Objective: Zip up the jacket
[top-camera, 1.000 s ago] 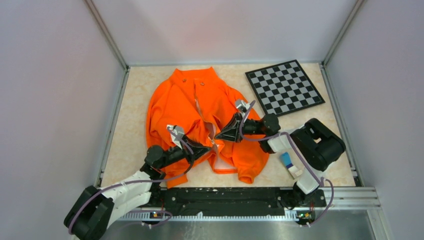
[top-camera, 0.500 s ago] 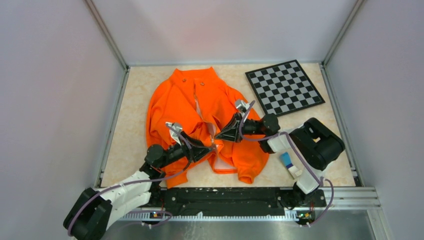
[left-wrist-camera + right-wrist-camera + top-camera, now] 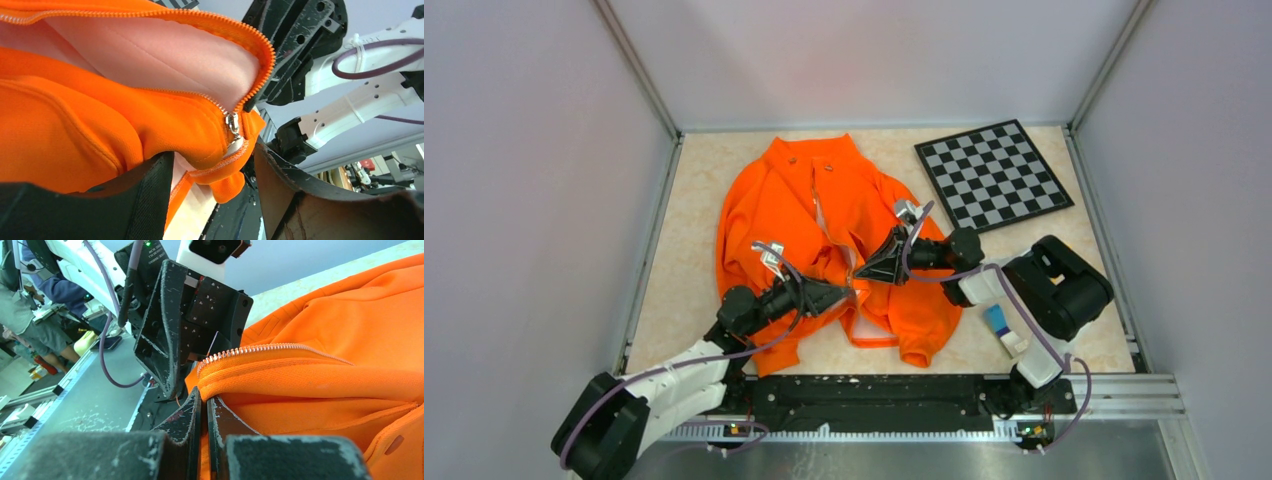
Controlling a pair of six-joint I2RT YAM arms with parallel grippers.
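Note:
The orange jacket (image 3: 774, 210) lies collar-away on the table, its front open along the pale zipper. My left gripper (image 3: 840, 294) is at the zipper's lower end and stands open. In the left wrist view the hem corner and the metal slider (image 3: 232, 122) sit just beyond the gap of the left gripper (image 3: 212, 167), with neither finger pressing them. My right gripper (image 3: 862, 281) meets it from the right, shut on the jacket's zipper edge (image 3: 260, 348). A fold of orange cloth runs down between the shut fingers of the right gripper (image 3: 204, 399).
A black-and-white checkerboard (image 3: 991, 172) lies at the back right. A small blue-and-white object (image 3: 999, 325) rests beside the right arm's base. Grey walls close in three sides, and a metal rail (image 3: 1114, 390) runs along the near edge.
My left gripper has gone from shut to open, letting go of the jacket's lower zipper end, and has drawn back slightly. The right gripper has kept its hold and place.

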